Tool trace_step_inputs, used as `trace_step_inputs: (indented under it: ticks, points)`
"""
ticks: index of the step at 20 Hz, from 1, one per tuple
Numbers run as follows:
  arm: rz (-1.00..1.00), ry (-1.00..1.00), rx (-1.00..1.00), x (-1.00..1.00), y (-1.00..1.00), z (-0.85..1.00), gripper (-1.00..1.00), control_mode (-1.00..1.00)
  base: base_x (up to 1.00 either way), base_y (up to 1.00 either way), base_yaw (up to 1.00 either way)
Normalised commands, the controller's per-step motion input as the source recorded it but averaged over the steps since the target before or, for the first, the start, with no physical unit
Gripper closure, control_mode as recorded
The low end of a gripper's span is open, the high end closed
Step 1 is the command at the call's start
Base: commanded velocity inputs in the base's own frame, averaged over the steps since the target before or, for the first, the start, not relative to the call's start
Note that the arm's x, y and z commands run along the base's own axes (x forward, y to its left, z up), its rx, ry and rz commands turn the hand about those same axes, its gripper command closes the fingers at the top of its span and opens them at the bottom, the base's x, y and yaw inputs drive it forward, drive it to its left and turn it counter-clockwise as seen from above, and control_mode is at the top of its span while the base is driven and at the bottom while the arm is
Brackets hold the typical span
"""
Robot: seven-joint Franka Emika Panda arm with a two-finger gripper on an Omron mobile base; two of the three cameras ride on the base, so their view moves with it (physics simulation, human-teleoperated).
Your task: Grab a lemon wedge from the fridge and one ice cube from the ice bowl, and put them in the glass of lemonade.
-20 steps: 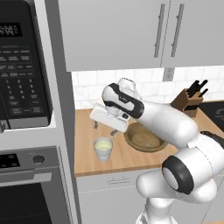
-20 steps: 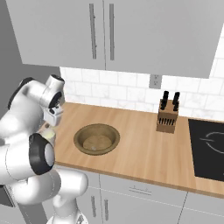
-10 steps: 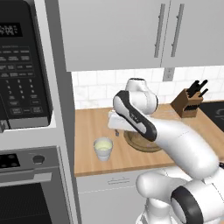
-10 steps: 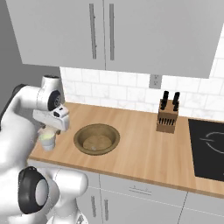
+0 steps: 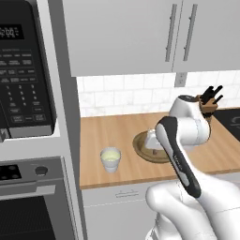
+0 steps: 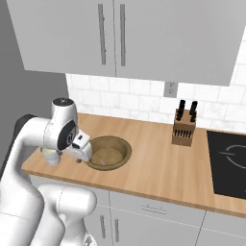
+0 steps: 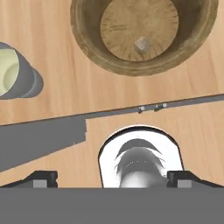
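Ice bowl [image 7: 87, 39] holds one ice cube [image 7: 141, 44]; one glass of lemonade [image 7: 13, 72] beside; jaws' state unclear

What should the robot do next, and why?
Probably slide forward over the bowl and lower toward the ice cube. In the hand view the cube lies alone on the bowl's floor, ahead of the fingers, which look spread and empty; the glass stands beside the bowl.
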Motion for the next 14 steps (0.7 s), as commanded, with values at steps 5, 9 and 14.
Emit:
trace_step_inputs:
  ticks: [5, 9, 14]
  points:
    - [0.0, -0.16, -0.01, -0.46, -0.07, 0.0, -1.0, -1.0, 0.0, 0.0, 0.0]
    - [0.0, -0.11, 0.0, -0.67, -0.22, 0.0, -1.0, -1.0, 0.0, 0.0, 0.0]
    - [0.0, -0.02, 0.0, -0.55, -0.04, -0.01, -1.0, 1.0, -0.17, 0.0, 0.0]
